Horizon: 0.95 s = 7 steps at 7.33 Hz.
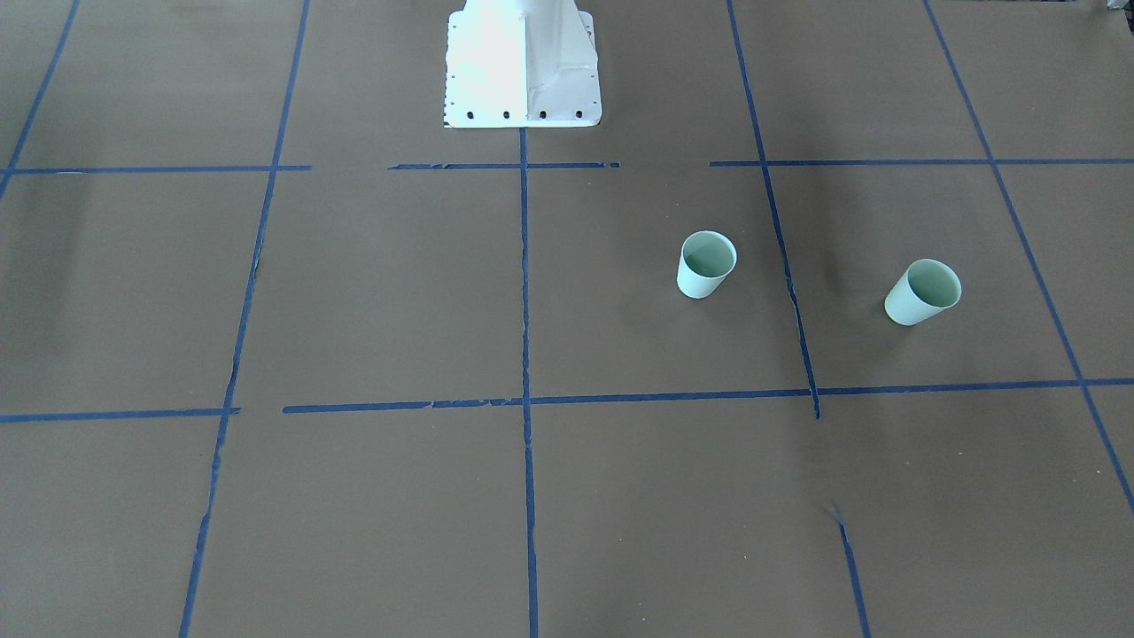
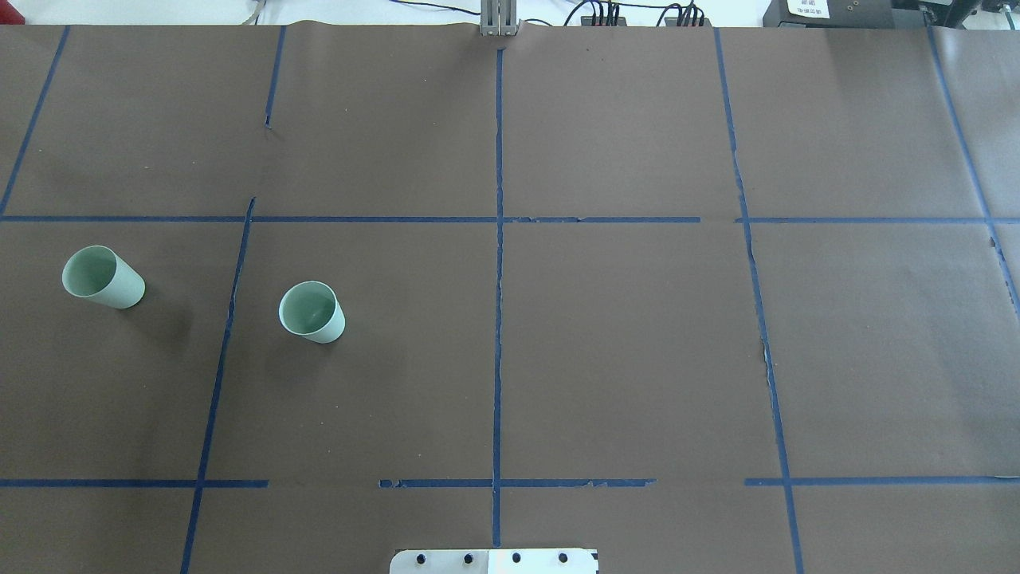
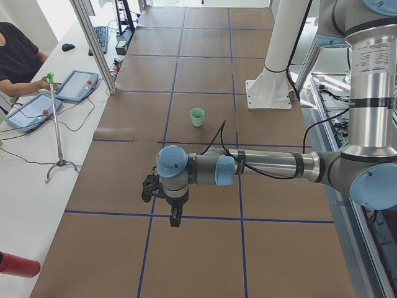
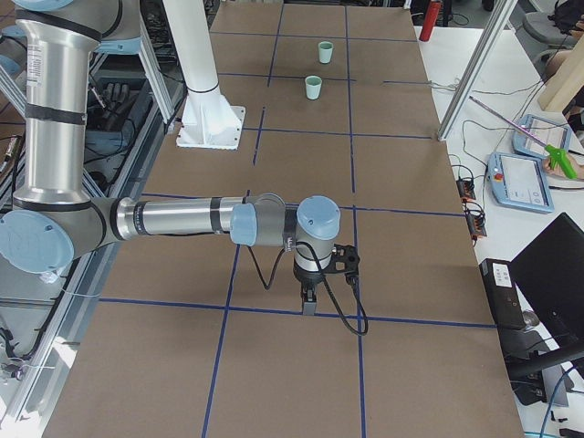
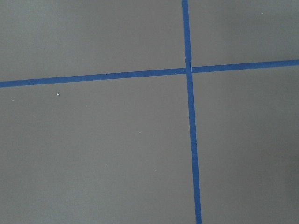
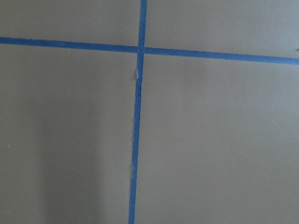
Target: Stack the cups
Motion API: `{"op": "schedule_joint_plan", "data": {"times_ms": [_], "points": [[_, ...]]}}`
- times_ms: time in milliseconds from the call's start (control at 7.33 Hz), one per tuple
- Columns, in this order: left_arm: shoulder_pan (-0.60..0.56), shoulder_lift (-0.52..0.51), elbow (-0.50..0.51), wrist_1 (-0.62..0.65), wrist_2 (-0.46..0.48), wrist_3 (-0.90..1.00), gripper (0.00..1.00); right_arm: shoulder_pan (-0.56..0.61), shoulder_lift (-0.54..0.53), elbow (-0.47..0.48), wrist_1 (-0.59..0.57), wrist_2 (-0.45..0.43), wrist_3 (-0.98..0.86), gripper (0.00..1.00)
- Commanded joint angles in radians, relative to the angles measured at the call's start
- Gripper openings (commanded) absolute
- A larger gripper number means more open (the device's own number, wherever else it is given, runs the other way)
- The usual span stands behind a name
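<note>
Both mint-green cups stand upright and unstacked on your desk, on the robot's left half. The outer cup sits well apart from the inner cup, with a blue tape line between them. The left end effector and right end effector hang above the desk. You cannot tell whether either is wide or narrow.

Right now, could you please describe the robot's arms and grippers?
The left arm and right arm are silver tubes with grey joints and pale blue caps. The left gripper and right gripper are black, each trailing a black cable.
</note>
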Motion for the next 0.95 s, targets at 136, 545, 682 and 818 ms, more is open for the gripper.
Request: {"op": "schedule_joint_plan", "data": {"times_ms": [136,545,682,818], "points": [[0.002,-0.008,-0.039,-0.007,-0.001,-0.007,1.00,0.000,0.000,0.000,0.001,0.000,-0.001,1.00],[0.078,-0.020,-0.157,-0.011,-0.001,-0.231,1.00,0.000,0.000,0.000,0.001,0.000,-0.001,1.00],[0.139,-0.020,-0.164,-0.042,-0.003,-0.333,1.00,0.000,0.000,0.000,0.000,0.000,-0.001,1.00],[0.205,-0.020,-0.149,-0.145,-0.001,-0.460,1.00,0.000,0.000,0.000,0.000,0.000,-0.001,1.00]]}}
